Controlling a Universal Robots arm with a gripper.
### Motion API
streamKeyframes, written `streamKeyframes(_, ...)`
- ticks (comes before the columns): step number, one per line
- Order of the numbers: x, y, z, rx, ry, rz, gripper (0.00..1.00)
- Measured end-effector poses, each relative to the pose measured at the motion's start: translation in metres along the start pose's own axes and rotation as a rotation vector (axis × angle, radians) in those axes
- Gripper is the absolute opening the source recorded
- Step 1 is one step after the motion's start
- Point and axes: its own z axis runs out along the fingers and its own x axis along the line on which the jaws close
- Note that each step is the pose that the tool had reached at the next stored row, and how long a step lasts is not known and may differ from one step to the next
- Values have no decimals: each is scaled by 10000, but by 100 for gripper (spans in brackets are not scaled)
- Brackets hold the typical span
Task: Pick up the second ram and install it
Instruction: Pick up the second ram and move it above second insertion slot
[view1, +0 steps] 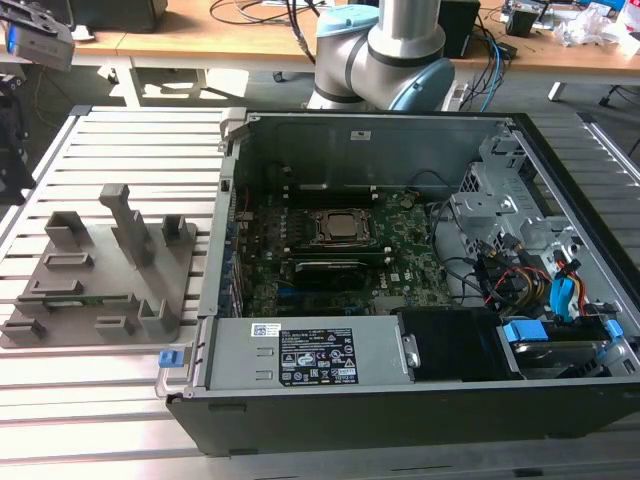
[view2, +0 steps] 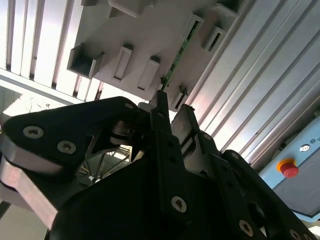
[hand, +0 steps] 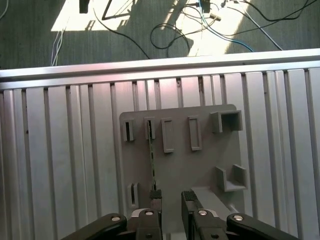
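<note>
**Black gripper above the grey plastic holder tray, jaws parted with nothing between them.**
The second ram, a thin green circuit-board stick, stands on edge in the tray's slots, its near end just under one fingertip in the first wrist view. The open black computer case sits beside the tray on the exterior view's right.

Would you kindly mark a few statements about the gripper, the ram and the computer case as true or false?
1. The gripper is above the grey holder tray. True.
2. The second ram is already seated in the motherboard. False: it stands on edge in the holder tray.
3. The gripper is clamped on the ram. False: its jaws are open with nothing between them.
4. The computer case lies open, with the motherboard exposed. True.
</note>
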Motion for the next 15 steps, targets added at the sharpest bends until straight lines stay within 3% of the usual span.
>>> streamKeyframes(15,0,-26,156,1,0,0,30)
